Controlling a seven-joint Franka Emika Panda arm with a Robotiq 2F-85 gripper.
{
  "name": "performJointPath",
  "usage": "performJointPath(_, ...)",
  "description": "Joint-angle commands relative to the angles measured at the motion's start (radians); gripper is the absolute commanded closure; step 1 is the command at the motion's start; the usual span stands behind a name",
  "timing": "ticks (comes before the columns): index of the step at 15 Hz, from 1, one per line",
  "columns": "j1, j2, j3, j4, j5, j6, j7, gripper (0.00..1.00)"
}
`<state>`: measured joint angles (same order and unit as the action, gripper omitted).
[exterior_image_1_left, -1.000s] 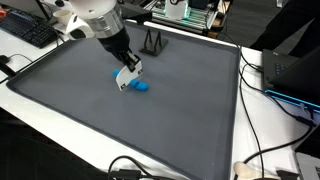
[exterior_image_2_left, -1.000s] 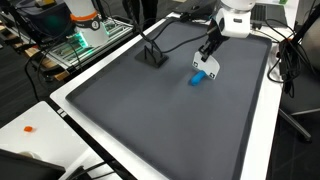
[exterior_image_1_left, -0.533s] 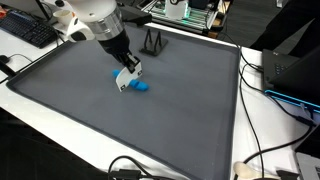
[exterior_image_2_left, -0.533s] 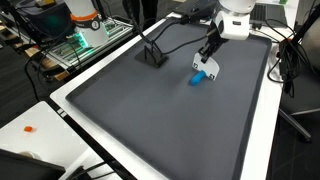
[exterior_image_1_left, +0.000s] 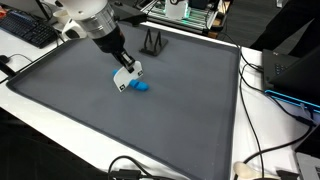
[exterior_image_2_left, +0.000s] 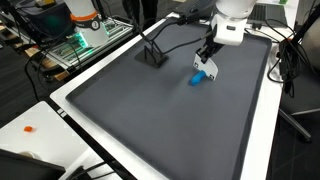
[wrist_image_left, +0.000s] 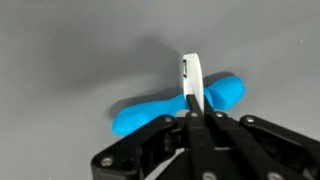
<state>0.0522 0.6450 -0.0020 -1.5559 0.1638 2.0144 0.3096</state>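
Dark grey matting over the table (wrist_image_left: 60, 50), filling the wrist view close up. Nearest the lens, the Robotiq gripper (wrist_image_left: 190, 85), jaws clenched, its black fingertips closed on a thin white plate. Just beyond that plate, a blue object (wrist_image_left: 145, 115), long and rounded at both ends, lying flat on the matting and crossing behind the plate near its middle. Cannot tell from the wrist view whether touching it or hanging just above. Seen from outside, the same blue object (exterior_image_1_left: 143, 87) under the plate, sticking out on both sides, below rather than between the jaws, and well in from every edge of the table (exterior_image_2_left: 150, 120). Judged as a cut into the piece with the plate's edge rather than a grip on it: jaws closed on the white plate, piece under its edge. For a pick from here: set the plate down first, rise a little, release the jaws enough to straddle the narrow middle, then lower squarely over it. For a push: sweep sideways, minding a likely roll or spin. Farther back, a small black stand (exterior_image_1_left: 152, 42) near the far edge, well apart from the piece. Beyond the white rim, a keyboard (exterior_image_1_left: 25, 30), loose cables (exterior_image_1_left: 262, 150) and a green-lit equipment rack (exterior_image_2_left: 75, 45).
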Motion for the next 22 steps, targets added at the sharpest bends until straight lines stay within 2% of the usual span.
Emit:
performJointPath(1, -0.015, 0.031, 0.002, -0.001, 0.041, 0.0, 0.016, 0.99)
performJointPath(4, -0.006, 0.026, 0.004, -0.013, -0.001, -0.002, -0.05, 0.99)
performJointPath(6, -0.011, 0.021, 0.018, -0.018, 0.008, 0.006, -0.097, 0.99)
performJointPath(10, -0.022, 0.013, 0.027, -0.01, 0.052, -0.009, -0.088, 0.99)
performJointPath(22, -0.027, -0.02, 0.024, -0.017, 0.058, -0.019, -0.083, 0.99)
